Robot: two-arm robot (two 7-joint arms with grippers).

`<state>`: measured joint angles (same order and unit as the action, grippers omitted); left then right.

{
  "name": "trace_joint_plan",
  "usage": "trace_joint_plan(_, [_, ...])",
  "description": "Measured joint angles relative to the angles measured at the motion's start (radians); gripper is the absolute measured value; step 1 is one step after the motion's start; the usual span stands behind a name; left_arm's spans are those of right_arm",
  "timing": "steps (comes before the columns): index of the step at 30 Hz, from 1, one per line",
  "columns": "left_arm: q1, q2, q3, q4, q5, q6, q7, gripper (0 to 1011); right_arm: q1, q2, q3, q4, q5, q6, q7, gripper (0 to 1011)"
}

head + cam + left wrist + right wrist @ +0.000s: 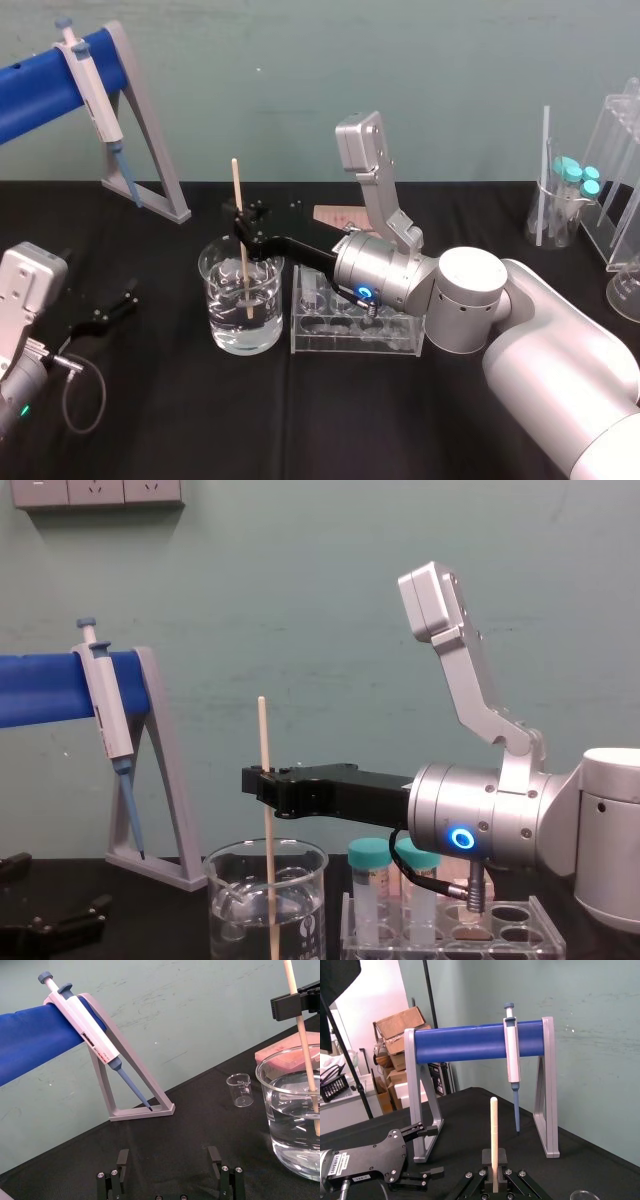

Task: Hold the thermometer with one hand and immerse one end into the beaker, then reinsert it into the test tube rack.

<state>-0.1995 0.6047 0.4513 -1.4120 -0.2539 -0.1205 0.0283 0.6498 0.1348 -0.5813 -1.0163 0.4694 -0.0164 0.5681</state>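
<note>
Right gripper (240, 218) above beaker (215, 300), fingers clamped on thermometer (241, 240) at mid-length. Thermometer upright, lower end under water, standing clear of rim. Rack (355, 325) just beside beaker on right. Left gripper (110, 312) low at table's (150, 420) left, fingers spread, holding nothing; bare cloth between it and beaker. Pipette stand (150, 150) behind.

**Worktop** (150, 420): black cover. Carries:
- beaker (243, 300), holding water, directly below right tool (240, 218)
- test tube rack (350, 330), just clear of beaker, on that tool's wrist side
- pipette stand (150, 120), beyond left tool (112, 310)
- pink box (330, 212), behind right tool
- glass of capped tubes (560, 215), well apart rightward
</note>
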Motion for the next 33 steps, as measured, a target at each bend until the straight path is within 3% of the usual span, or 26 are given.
trace_joint_plan(33, [0.0,0.0,0.0,0.0,0.0,0.0,0.0,1004,0.0,0.0,0.0,0.0,0.0,0.0,0.0,47])
